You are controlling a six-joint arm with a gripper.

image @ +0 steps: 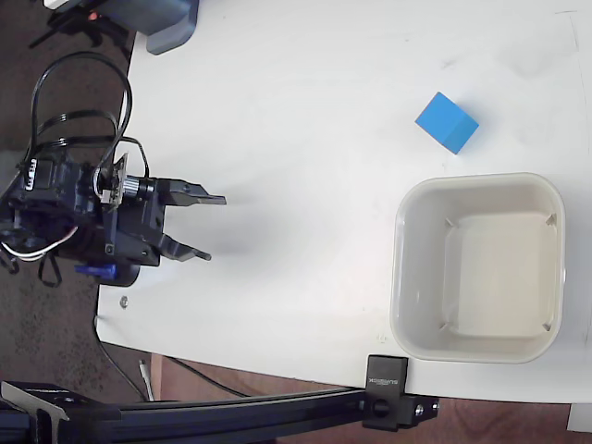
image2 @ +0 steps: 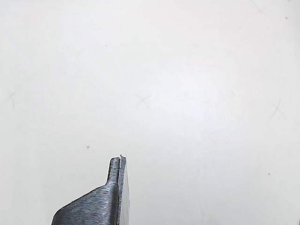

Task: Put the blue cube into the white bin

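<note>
In the fixed view we find the tool (image: 213, 228) at the worktop's (image: 305, 120) left edge, its two fingers spread apart and holding nothing, pointing right toward the task objects; we judge this a start pose, with no grasp begun. The wrist view shows one dark fingertip (image2: 117, 164) over bare white surface with faint pencilled crosses. Further right, the blue cube (image: 447, 121) rests free on the worktop near its right edge, just above the white bin (image: 478, 266), apart from its rim. The bin stands empty at the lower right corner. Dark floor borders the worktop's left side.
</note>
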